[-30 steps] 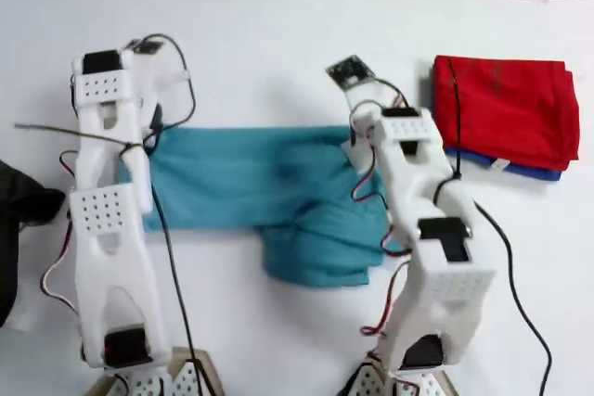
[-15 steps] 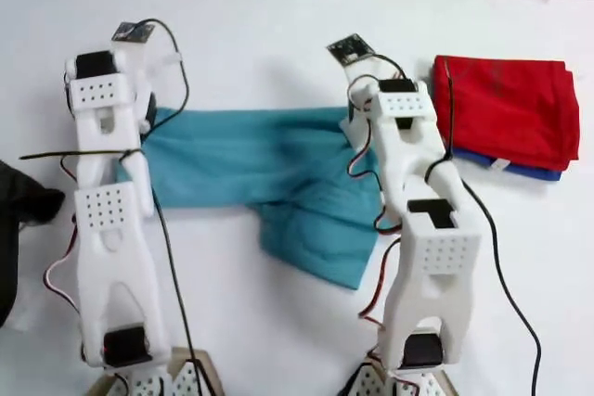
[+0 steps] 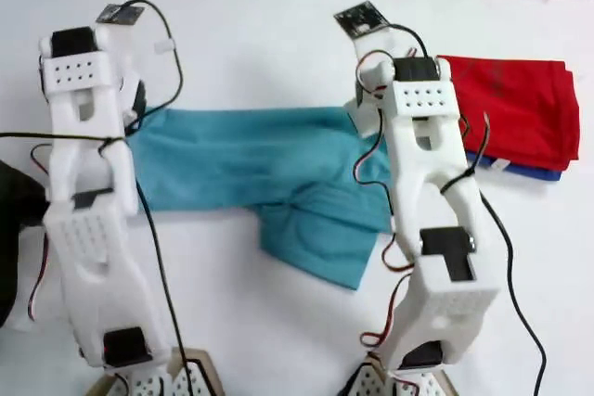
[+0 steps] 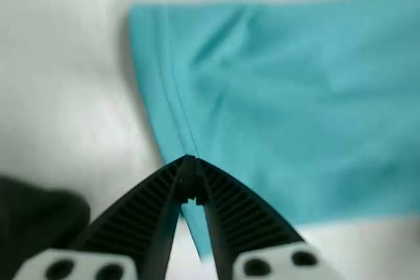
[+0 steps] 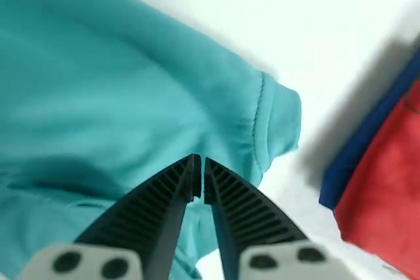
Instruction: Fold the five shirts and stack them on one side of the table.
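A teal shirt (image 3: 251, 164) lies stretched across the middle of the table, with a loose flap hanging toward the front. My left gripper (image 4: 191, 178) is shut and empty above the teal shirt (image 4: 295, 96) at its left edge, by a seam fold. My right gripper (image 5: 197, 178) is shut and empty above the teal shirt (image 5: 118, 90) near its right end, close to a cuffed hem. A folded red shirt (image 3: 515, 108) rests on a folded blue shirt (image 3: 520, 170) at the right side of the table; the red shirt (image 5: 387, 188) and blue shirt (image 5: 357, 149) lie just beyond the teal cloth.
A dark object (image 3: 17, 206) sits at the table's left edge, also seen as a dark shape (image 4: 36, 211) near my left gripper. Bare white tabletop (image 3: 269, 34) stretches behind the shirt. Cables run along both arms.
Both arms have pushed toward the back of the table, carrying the shirt's upper edge with them. The teal shirt is now stretched about as wide as before, its front flap in about the same place.
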